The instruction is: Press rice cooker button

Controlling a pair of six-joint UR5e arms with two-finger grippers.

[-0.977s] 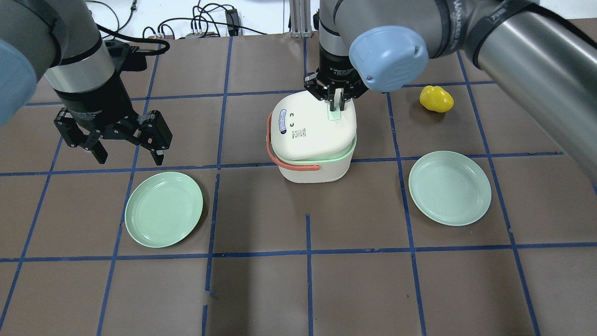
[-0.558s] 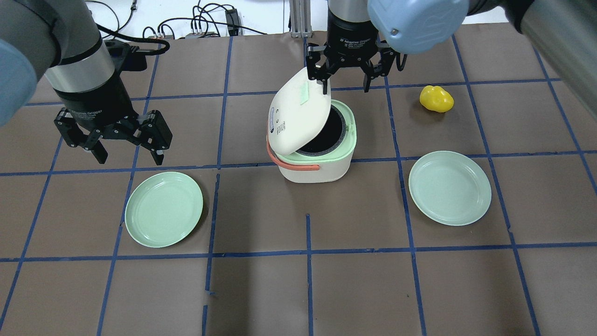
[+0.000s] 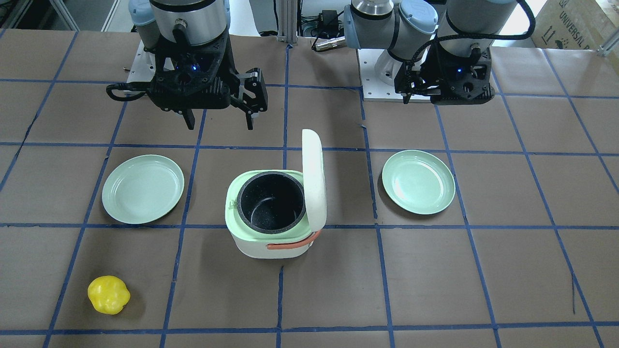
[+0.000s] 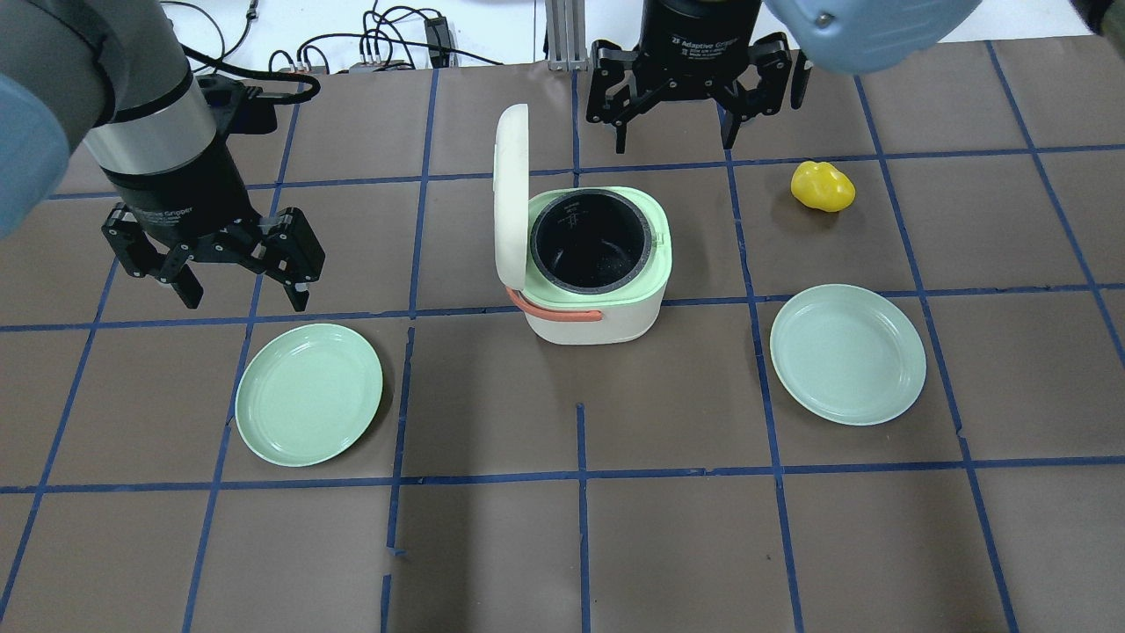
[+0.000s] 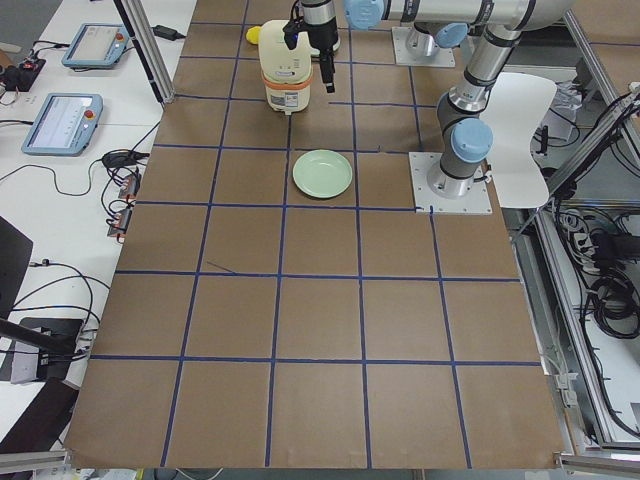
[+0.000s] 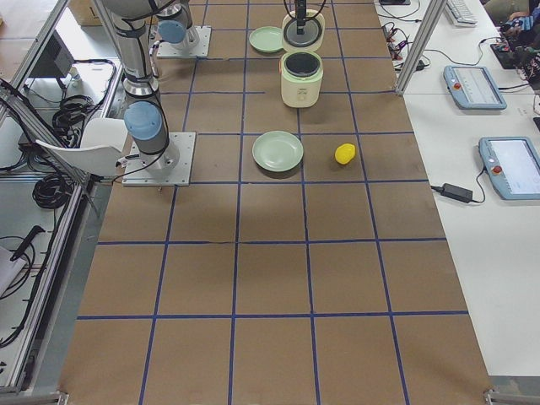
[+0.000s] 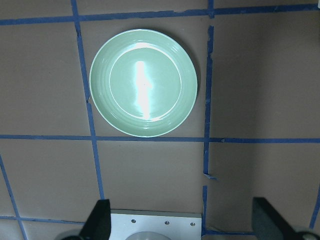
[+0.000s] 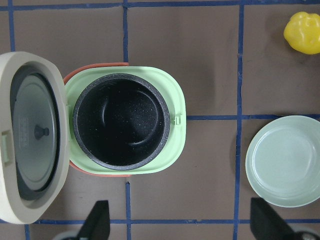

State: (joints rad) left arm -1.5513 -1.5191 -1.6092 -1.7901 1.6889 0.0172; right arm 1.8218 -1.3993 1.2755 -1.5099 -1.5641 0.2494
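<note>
The cream-white rice cooker (image 4: 606,318) stands mid-table with its lid (image 4: 510,198) swung fully open and upright on its left side. The mint-green rim (image 8: 172,100) and the empty black inner pot (image 4: 591,242) are exposed, and the orange strap handle (image 4: 562,312) hangs at the front. The lid's outer face is turned away in the overhead view. My right gripper (image 4: 674,132) is open and empty, raised behind the cooker and apart from it; it also shows in the front-facing view (image 3: 220,118). My left gripper (image 4: 244,294) is open and empty, far left of the cooker.
A green plate (image 4: 308,394) lies front left, below my left gripper. A second green plate (image 4: 847,353) lies front right. A yellow lumpy object (image 4: 822,185) sits right of the cooker. Cables lie at the table's far edge.
My right gripper was shut, with its fingertips on the closed lid's green button. It has since lifted back and opened, and the lid has sprung fully open. The left arm has not moved.
</note>
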